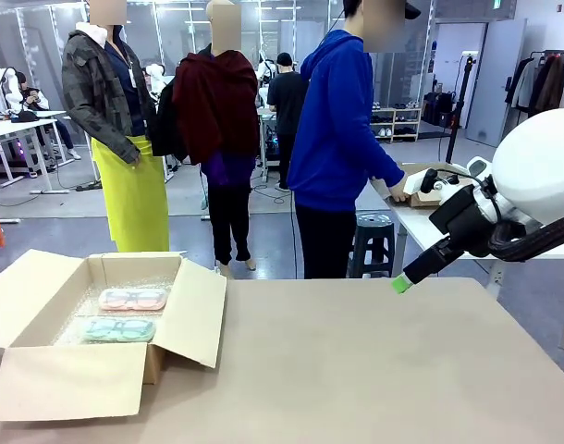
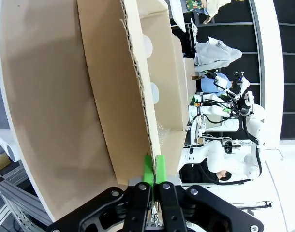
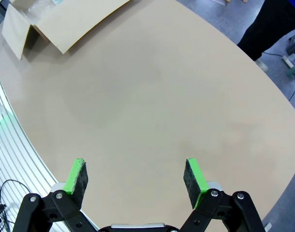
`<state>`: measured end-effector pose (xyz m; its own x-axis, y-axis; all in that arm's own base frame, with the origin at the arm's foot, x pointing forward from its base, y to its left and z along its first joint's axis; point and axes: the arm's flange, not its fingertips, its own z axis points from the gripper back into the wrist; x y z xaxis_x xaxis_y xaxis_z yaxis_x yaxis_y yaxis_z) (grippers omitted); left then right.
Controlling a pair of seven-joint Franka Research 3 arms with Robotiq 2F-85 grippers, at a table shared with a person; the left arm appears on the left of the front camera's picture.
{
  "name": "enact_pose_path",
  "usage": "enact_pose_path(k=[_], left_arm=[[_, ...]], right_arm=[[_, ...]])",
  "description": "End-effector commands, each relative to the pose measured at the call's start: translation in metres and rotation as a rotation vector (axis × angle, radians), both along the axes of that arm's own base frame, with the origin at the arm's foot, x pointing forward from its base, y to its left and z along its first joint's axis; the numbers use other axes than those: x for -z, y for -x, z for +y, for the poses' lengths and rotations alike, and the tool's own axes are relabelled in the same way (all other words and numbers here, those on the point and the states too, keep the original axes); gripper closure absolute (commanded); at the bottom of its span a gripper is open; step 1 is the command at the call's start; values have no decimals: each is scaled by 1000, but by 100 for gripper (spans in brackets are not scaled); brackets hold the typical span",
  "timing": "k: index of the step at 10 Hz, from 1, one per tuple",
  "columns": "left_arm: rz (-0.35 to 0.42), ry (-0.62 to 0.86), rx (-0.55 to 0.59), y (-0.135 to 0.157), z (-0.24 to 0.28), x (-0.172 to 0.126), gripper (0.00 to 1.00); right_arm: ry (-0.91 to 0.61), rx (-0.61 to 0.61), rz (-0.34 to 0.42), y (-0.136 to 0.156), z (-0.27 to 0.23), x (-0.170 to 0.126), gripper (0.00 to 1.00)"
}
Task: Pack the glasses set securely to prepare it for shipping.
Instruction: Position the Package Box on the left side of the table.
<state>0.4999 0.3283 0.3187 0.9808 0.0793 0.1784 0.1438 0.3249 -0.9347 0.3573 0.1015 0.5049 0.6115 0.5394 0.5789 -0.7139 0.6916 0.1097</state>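
Two cases, pink (image 1: 133, 299) and mint (image 1: 116, 329), lie in open cardboard box (image 1: 42, 305) on tan table (image 1: 374, 361). Left gripper (image 2: 154, 169) pinches box flap; right gripper (image 3: 135, 176) spread wide, empty. Workshop floor behind.

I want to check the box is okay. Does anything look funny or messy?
Nothing looks wrong. The pink case and the green case lie flat, side by side on bubble wrap inside the open cardboard box. Nothing is spilled or torn. The left claw pinches the edge of one flap.
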Motion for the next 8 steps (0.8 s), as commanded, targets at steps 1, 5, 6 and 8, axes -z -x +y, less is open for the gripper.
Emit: enact_pose_path(k=[1,5,6,8], left_arm=[[-8,-20,-9,-1,3,0,58],[-4,-57,-28,4,14,-2,0],[-17,-82,-41,2,19,-7,0],[-177,-350,-86,-14,39,-25,16]], right_arm=[[4,13,0,2,2,1,0],[4,13,0,2,2,1,0],[4,13,0,2,2,1,0],[4,13,0,2,2,1,0]])
